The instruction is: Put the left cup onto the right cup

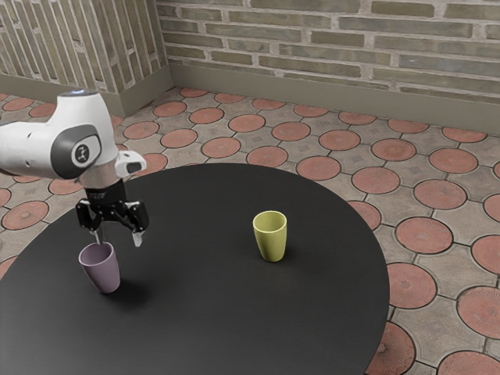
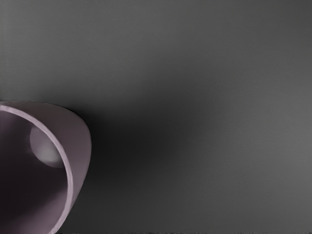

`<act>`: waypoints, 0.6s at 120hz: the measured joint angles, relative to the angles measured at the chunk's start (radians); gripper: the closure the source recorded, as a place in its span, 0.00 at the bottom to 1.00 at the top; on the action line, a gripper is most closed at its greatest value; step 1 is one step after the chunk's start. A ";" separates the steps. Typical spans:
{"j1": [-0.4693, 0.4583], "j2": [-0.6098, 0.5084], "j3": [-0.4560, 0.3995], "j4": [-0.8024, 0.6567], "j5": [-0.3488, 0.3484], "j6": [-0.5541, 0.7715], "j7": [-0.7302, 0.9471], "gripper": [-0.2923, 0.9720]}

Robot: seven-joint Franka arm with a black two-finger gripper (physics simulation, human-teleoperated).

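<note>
A mauve cup point(image 1: 101, 268) stands upright on the round black table point(image 1: 234, 312), toward the exterior view's left. My gripper point(image 1: 116, 236) hangs open just above it, one finger over the cup's rim and the other outside, off to the exterior view's right. The wrist view looks down into the mauve cup point(image 2: 44, 165) from close above, showing its rim and inner wall. A yellow-green cup point(image 1: 270, 236) stands upright near the table's middle, well to the exterior view's right of my hand.
Bare dark tabletop point(image 2: 204, 97) lies between the two cups. The table's edge curves around close behind the mauve cup. A tiled floor and a brick wall point(image 1: 328, 39) surround the table.
</note>
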 joint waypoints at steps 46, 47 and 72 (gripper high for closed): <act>0.010 0.029 0.027 0.002 0.001 0.004 -0.005 0.28; 0.011 0.030 0.028 0.002 0.001 0.004 -0.005 0.28; 0.020 0.054 0.037 0.008 0.003 0.008 -0.006 0.28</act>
